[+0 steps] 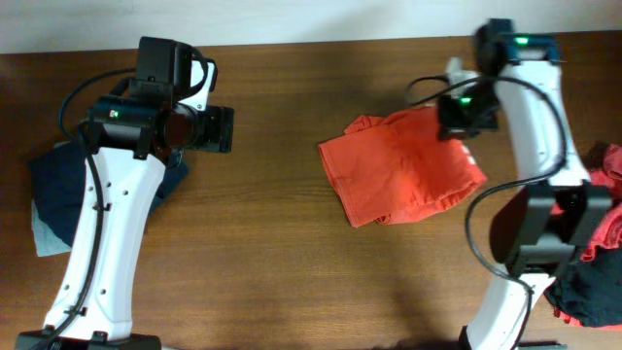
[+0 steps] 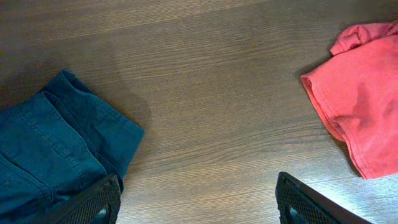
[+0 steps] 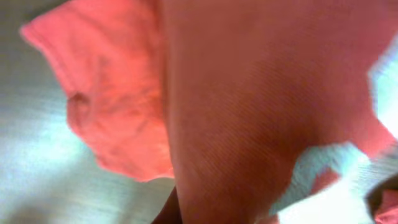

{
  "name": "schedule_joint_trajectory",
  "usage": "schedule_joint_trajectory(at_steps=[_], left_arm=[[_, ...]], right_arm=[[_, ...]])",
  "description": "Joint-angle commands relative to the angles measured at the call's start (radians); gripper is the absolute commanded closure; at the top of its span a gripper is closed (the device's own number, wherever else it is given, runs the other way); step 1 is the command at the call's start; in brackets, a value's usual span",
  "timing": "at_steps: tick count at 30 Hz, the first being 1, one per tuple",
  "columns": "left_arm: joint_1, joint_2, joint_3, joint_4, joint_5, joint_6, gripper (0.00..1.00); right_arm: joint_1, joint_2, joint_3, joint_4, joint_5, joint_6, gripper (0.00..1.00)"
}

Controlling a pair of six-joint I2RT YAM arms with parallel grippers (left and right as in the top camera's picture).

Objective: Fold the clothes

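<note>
Right claw (image 1: 455, 124): clenched on the upper right edge of the orange-red T-shirt (image 1: 403, 170); in the right wrist view the cloth (image 3: 249, 93) hangs so close to the lens that the fingers themselves cannot be made out.
Left claw (image 2: 199, 205): released, jaws standing wide, its two dark fingertips (image 2: 93, 202) at the lower edge of the left wrist view; it hovers over bare wood and holds nothing.
Orange-red T-shirt: crumpled, right of centre on the worktop (image 1: 272, 243), one corner raised toward the right claw; lettering not legible.
Dark blue garment (image 1: 58, 175): lies at the left edge of the worktop, partly beneath the left arm; seams and a hem show in the left wrist view (image 2: 50, 155).
Pale grey-green piece (image 1: 44, 233): protrudes from under the dark blue garment, touching it.
Heap of red and black garments (image 1: 598, 243): at the far right edge, behind the right arm, well apart from the T-shirt.
</note>
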Motion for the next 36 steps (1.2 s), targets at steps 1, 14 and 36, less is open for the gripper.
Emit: schedule_joint_trajectory(at_steps=[1,14,36], left_arm=[[0.005,-0.029,0.012,-0.002,-0.014,0.016,0.20],[0.006,-0.031,0.012,-0.008,-0.015,0.016,0.20],[0.033,-0.031,0.012,0.004,-0.014,0.016,0.19]], right_arm=[[0.148,-0.018,0.014,-0.002,0.084,0.044,0.96],[0.476,0.086,-0.013,0.061,0.188,0.123,0.96],[0.130,0.005,0.053,-0.030,0.420,0.189,0.96]])
